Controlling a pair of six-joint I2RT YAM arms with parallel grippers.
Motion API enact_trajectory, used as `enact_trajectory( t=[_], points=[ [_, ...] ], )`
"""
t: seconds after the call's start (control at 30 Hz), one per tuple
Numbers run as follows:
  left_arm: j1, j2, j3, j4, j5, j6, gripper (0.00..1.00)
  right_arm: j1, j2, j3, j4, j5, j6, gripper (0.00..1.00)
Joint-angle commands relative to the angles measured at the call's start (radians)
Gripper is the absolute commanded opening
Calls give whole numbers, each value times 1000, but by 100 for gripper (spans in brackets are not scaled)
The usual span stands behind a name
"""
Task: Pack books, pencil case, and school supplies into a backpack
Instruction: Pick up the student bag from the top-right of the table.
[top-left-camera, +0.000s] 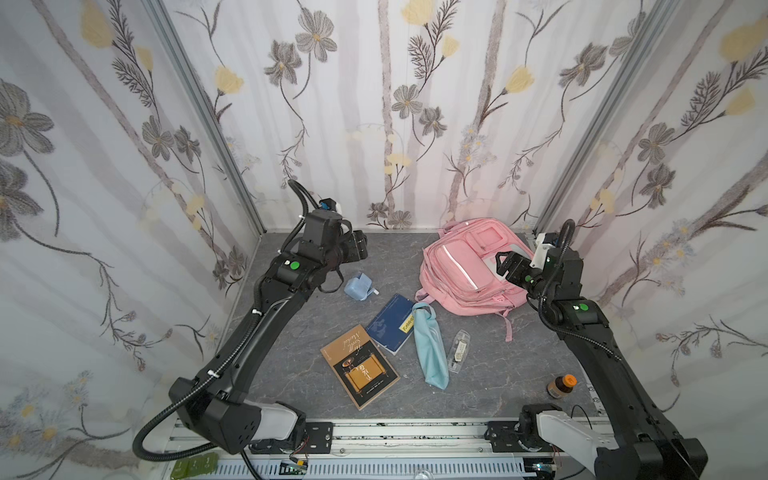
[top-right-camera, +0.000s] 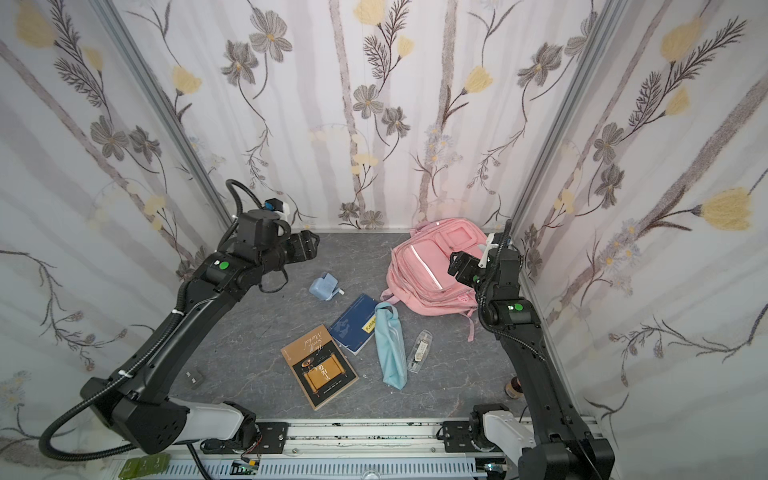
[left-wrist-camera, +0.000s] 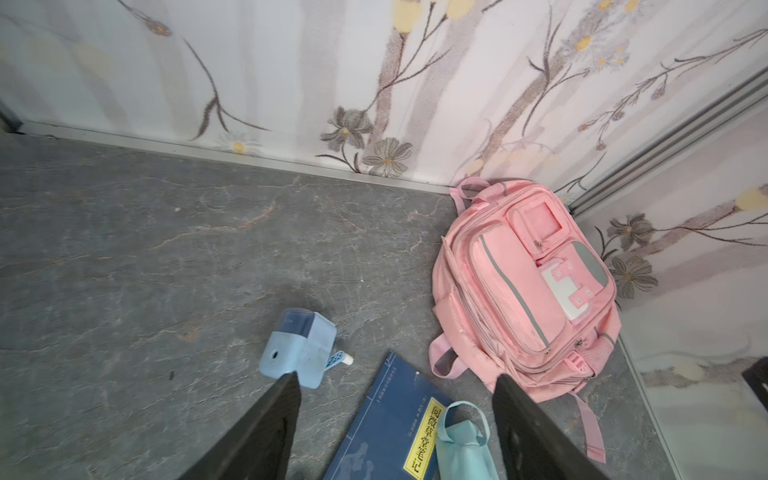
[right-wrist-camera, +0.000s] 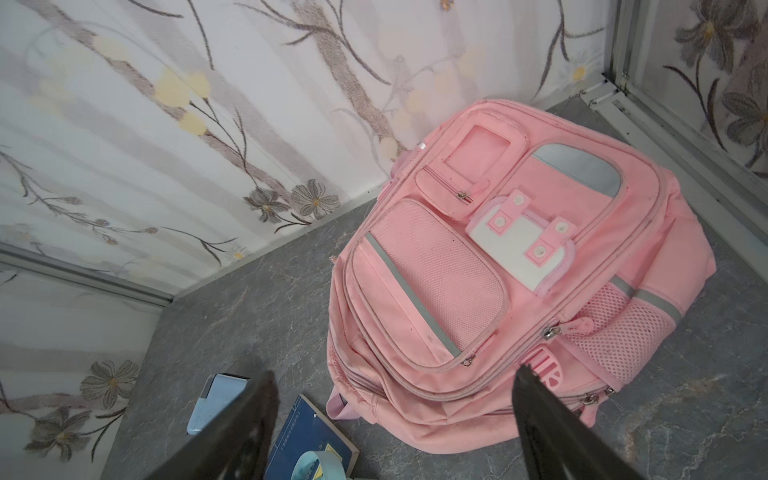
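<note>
Grey marbled tabletop, navy book with yellow label in black Chinese characters

Readable text: one item only. The navy book lies flat on the table, ahead of the left pincer and lower, framed between its two fingers. A yellow label along one edge of the cover carries a column of black Chinese characters, which we read as 阅微草堂笔记. Small white print elsewhere on that cover is illegible. In both top views the label is too small to read. The brown book, well apart from the left pincer, has a white script title and white characters; we cannot make them out.
</note>
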Motion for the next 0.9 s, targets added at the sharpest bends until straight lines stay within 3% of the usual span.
enact_trajectory(
  t=[0.0, 0.23, 0.4, 0.5, 0.87],
  points=[
    [-22, 137, 135, -91, 45, -78, 76, -28, 81, 39, 2, -72, 90, 81],
    [-71, 526, 500, -174, 151, -174, 76, -86, 243, 65, 22, -132, 141, 73],
    [-90, 783, 787, -245, 232, -228, 75, -109, 325, 66, 32, -110, 143, 71],
    [-92, 867, 844, -221, 273, -287, 76, -122, 360, 63, 36, -99, 154, 71],
    [-113, 1029, 846, -65, 407, -445, 75, -147, 469, 46, 101, -74, 200, 77]
  ],
)
